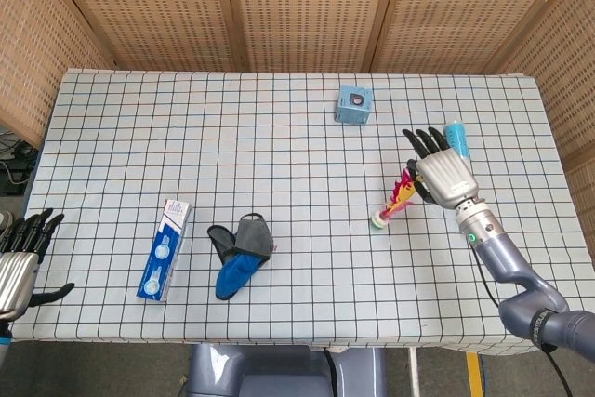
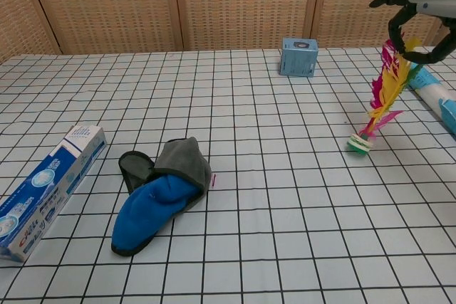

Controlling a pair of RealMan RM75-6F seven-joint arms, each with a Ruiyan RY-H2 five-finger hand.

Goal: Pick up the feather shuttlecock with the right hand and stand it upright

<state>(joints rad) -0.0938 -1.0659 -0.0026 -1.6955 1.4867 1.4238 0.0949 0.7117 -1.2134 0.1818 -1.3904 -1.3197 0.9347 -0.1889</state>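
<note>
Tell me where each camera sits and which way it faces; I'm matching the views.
Head view: high above the near edge, looking down on the checked table; shows both hands, left hand and right hand.
Chest view: low at the near edge, looking across toward the wicker screen; shows only the right hand.
Shared: feather shuttlecock, blue box.

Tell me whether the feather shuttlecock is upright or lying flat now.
Nearly upright, leaning a little: the feather shuttlecock is base-down with its feathers pinched in the right hand. Whether the green base touches the table, I cannot tell.
</note>
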